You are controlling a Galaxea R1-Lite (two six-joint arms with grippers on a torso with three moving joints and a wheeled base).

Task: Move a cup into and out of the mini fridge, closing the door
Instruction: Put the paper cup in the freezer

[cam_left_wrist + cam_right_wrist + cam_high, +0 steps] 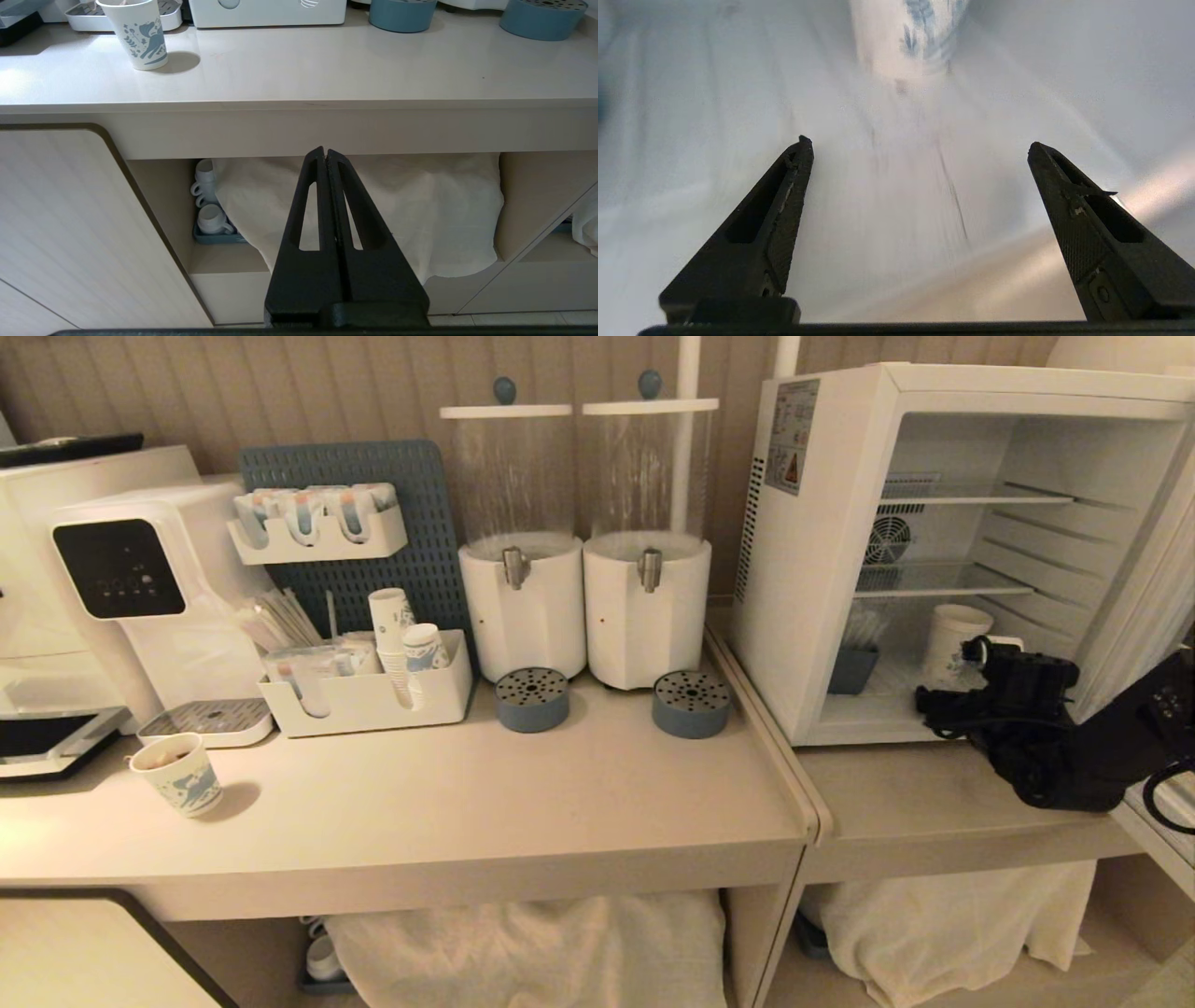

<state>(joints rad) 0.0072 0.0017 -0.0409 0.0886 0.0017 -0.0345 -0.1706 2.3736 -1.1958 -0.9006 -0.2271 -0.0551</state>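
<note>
The mini fridge (794, 579) stands open at the right end of the counter. Its door (1144, 579) is swung out to the right. The cup (950, 639) stands upright on the fridge floor, below the wire shelves. My right gripper (945, 674) is at the fridge mouth, just in front of the cup, and is open. In the right wrist view the cup (908, 37) shows blurred beyond the spread fingers (794, 186), and nothing lies between them. My left gripper (325, 151) is shut on nothing, parked below the counter edge.
A shorter cup with a blue drawing (177, 775) stands on the counter at the left. Behind it are a stack of cups (392, 625) in a white organiser, two drink dispensers (523, 597) and a water machine (121, 569). A small blue tub (851, 669) sits inside the fridge.
</note>
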